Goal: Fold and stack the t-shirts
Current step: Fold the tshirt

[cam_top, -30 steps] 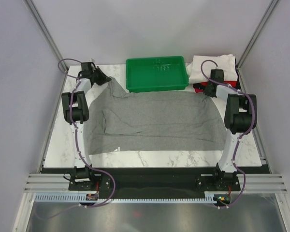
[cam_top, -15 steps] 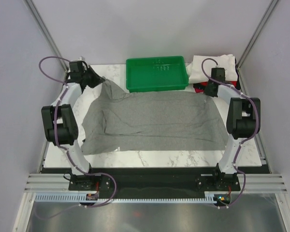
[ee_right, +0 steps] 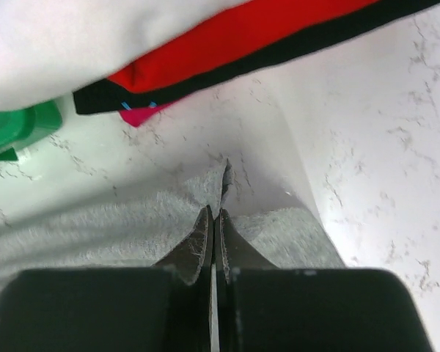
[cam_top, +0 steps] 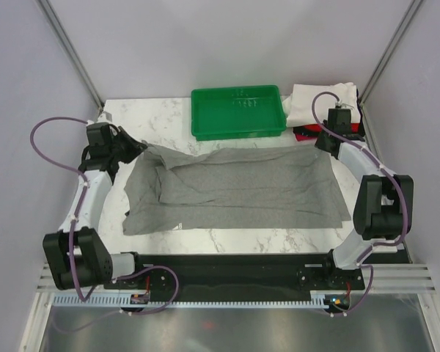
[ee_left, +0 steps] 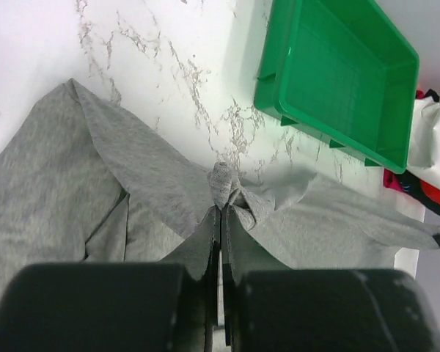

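Note:
A large heather-grey t-shirt (cam_top: pixel 242 187) lies spread across the middle of the marble table. My left gripper (cam_top: pixel 139 148) is shut on its far left corner, and a bunched tuft of grey cloth (ee_left: pixel 221 183) pokes out past the left gripper (ee_left: pixel 221 209). My right gripper (cam_top: pixel 317 144) is shut on the shirt's far right corner; a thin grey point of cloth (ee_right: pixel 224 176) sticks up ahead of the right gripper (ee_right: pixel 213 214). Folded white (cam_top: pixel 319 99), red (ee_right: pixel 235 33) and black (ee_right: pixel 95 101) t-shirts are piled at the back right.
A green plastic tray (cam_top: pixel 238 111) stands at the back centre, just beyond the shirt's far edge and next to the pile. Bare marble (cam_top: pixel 154 117) shows at the back left and along the near edge (cam_top: pixel 264 238). Grey walls close in both sides.
The left arm swung outward and drew the shirt's far left corner toward the near left. The right arm stretched outward, its gripper still at the far right corner. The far edge now lies straighter.

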Available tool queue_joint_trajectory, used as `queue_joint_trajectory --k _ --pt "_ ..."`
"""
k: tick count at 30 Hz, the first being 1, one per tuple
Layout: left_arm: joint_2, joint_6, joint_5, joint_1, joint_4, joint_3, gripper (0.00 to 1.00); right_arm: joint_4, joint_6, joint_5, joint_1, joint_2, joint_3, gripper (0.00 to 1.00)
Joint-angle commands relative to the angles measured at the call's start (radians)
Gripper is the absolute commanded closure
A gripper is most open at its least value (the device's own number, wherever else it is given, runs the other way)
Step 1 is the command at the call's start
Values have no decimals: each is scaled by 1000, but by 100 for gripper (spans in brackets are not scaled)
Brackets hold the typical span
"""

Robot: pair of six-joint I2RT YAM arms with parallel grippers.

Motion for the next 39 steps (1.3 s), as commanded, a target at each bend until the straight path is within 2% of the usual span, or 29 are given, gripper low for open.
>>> queue_joint_trajectory --k 1,4,13,17,20,23,33,39 --pt "-144 25 -56 22 -46 -65 98 34 2 63 -4 -62 -82 100" --pt "-237 12 -67 53 -75 -126 98 53 28 68 -19 -88 -129 100" --pt "-373 -21 -67 140 -161 -224 98 91 77 29 -79 -145 -206 100" --pt "-393 -39 -31 256 -190 -240 98 145 145 -27 -128 -168 -255 100" --pt "-387 -50 53 350 -190 -260 98 177 166 -46 -154 -154 -286 100" --pt "-373 -62 102 390 -180 -284 98 185 188 -63 -168 -117 -295 100" --pt "-437 -62 124 393 -195 -301 98 186 193 -89 -170 -145 -321 100" --pt "-503 -94 73 398 -245 -350 98 206 242 -62 -171 -291 -454 100"
